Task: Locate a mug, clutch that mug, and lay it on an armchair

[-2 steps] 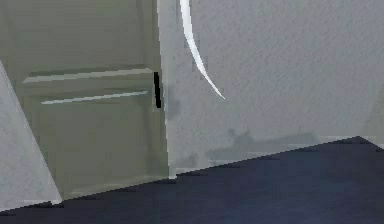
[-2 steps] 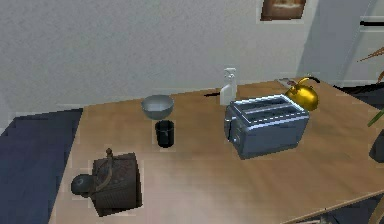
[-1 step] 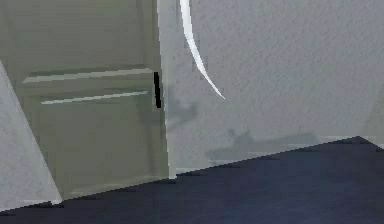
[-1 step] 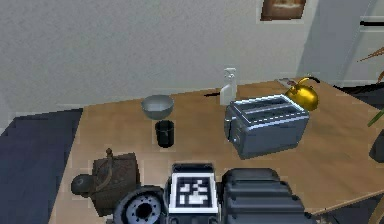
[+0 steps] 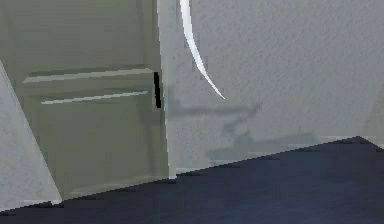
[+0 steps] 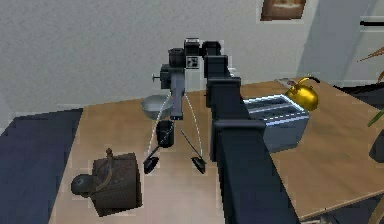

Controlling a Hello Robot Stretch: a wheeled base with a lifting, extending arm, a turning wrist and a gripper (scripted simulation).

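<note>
Arm side view: wooden bench (image 6: 120,130) with the dark arm (image 6: 240,150) reaching across it from the near edge toward the far edge. The hand (image 6: 174,163) hangs at the arm's far end, its dark body up high. Two thin fingers (image 6: 150,163) run down to dark tips low over bare wood, about mid-depth, left of the bench's middle. Hand state: cannot tell. Whether it holds anything: cannot tell.

The likely task thing is the small black mug between the fingers, just beyond the fingertips. A low grey bowl sits behind the hand's upper part, just left of the hand body and farther toward the far edge than the fingertips. Contact between hand and mug can't be judged.

Other things on the bench:
- Dark brown lumpy object (image 6: 110,180) near the near-left corner, with a round knob on its left side, well apart from the grey bowl.
- Silver toaster (image 6: 275,120) just right of the arm, on the right half.
- Yellow kettle (image 6: 303,93) behind the toaster, toward the far edge.

A framed picture (image 6: 283,8) hangs on the wall past the far edge.

Forward view: pale panelled door (image 5: 95,100) with a dark handle (image 5: 157,90) on its right side. There is a grey wall (image 5: 300,70) and a dark blue floor (image 5: 250,190). A thin white curved strip (image 5: 197,50) comes down from the top edge.
</note>
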